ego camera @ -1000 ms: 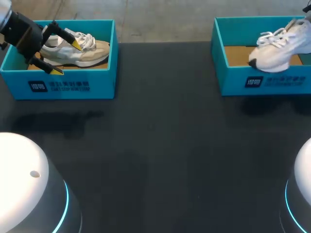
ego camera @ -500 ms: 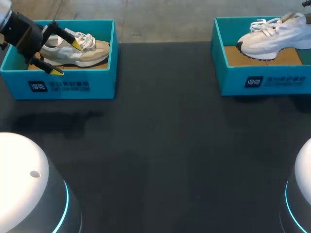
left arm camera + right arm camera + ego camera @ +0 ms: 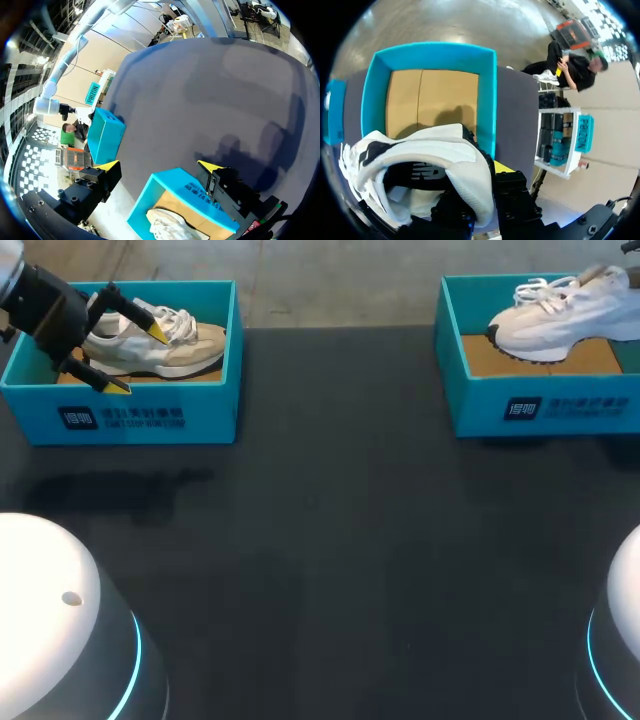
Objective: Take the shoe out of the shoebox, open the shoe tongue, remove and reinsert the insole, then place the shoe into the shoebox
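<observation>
Levelled from toe-down, white shoe (image 3: 560, 318) is held above right shoebox (image 3: 470, 405), heel pinched by right gripper (image 3: 482, 192); slip is risked if soft collar yields.

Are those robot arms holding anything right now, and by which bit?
The right tool grips the white shoe by its heel collar. The left tool is open, holding nothing.
</observation>
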Robot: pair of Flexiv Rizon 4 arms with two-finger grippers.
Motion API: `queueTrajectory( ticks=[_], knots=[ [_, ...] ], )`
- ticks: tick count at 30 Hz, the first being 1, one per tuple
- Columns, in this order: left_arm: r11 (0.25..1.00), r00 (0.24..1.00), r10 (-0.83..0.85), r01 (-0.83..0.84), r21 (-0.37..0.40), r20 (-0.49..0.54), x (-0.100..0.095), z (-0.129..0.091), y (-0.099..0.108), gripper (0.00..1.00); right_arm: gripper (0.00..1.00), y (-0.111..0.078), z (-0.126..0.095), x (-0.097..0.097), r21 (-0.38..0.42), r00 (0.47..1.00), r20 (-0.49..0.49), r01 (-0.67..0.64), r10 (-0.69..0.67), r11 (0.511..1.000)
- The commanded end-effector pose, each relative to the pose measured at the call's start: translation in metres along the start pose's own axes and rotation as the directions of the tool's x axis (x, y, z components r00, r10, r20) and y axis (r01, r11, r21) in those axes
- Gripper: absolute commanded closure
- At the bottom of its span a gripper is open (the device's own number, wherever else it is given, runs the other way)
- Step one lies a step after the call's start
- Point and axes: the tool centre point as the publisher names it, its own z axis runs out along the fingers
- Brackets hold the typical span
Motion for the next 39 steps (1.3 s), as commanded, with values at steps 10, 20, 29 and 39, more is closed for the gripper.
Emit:
queueTrajectory(
  ticks=[10, 20, 29, 39],
  knots=[
    [1.000, 1.000, 0.000, 0.000, -0.002, -0.003, 0.000, 0.000, 0.000, 0.00, 1.00, 0.002, 0.001, -0.010, 0.054, 0.953, -0.002, -0.304, 0.304, 0.951],
    [1.000, 1.000, 0.000, 0.000, -0.002, -0.003, 0.000, 0.000, 0.000, 0.00, 1.00, 0.003, 0.000, -0.012, 0.066, 0.890, -0.024, -0.453, 0.455, 0.889],
    [1.000, 1.000, 0.000, 0.000, -0.002, -0.003, 0.000, 0.000, 0.000, 0.00, 1.00, 0.001, 0.002, -0.013, 0.065, 0.882, -0.024, -0.469, 0.471, 0.881],
    [1.000, 1.000, 0.000, 0.000, -0.002, -0.003, 0.000, 0.000, 0.000, 0.00, 1.00, 0.015, 0.022, -0.011, 0.076, 0.875, -0.013, -0.481, 0.484, 0.873]
  ],
)
